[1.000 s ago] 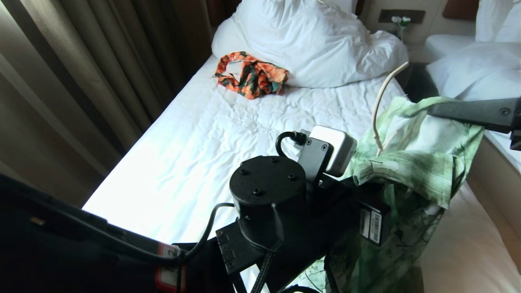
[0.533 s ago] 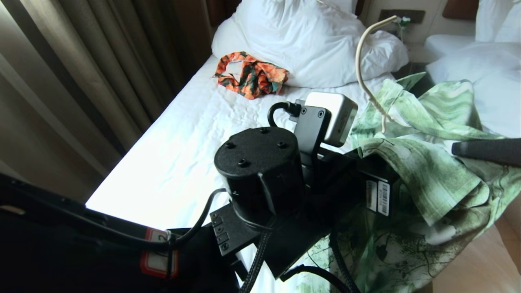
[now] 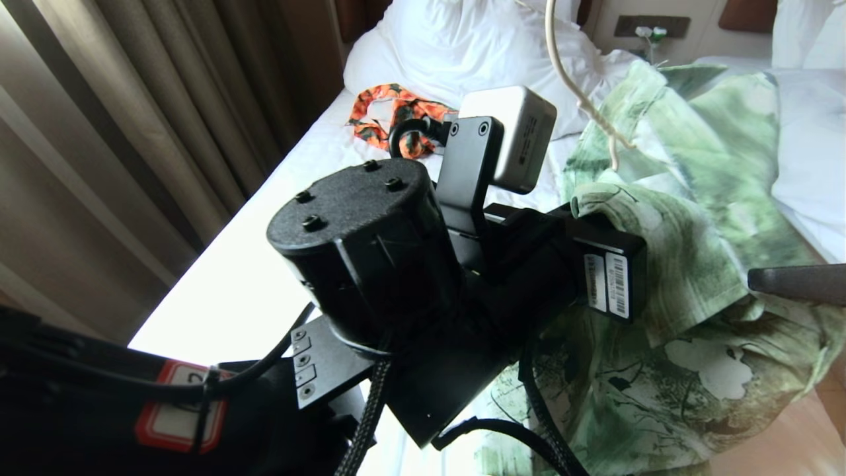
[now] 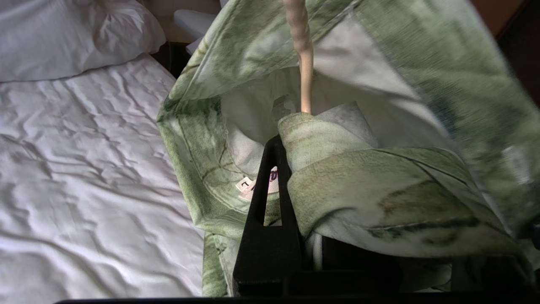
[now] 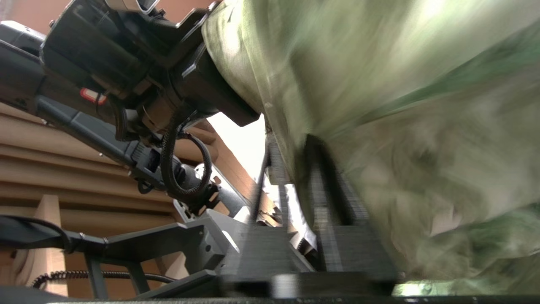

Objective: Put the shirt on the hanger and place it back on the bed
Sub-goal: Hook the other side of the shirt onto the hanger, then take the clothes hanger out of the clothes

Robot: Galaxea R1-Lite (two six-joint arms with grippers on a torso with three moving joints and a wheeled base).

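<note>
The left gripper (image 4: 278, 169) is clamped on the hanger in the shirt (image 3: 687, 225), lifting both above the bed (image 3: 264, 277), with the hook (image 3: 575, 92) rising from the neck opening. A small white neck tag (image 4: 257, 183) bears an upside-down L. The right gripper (image 5: 291, 169) presses into the cloth; whether it grips cannot be told. Barcode stickers (image 3: 608, 284) mark the left wrist, which blocks much of the head view. An orange garment (image 3: 383, 112) lies by the duvet (image 3: 462, 46).
</note>
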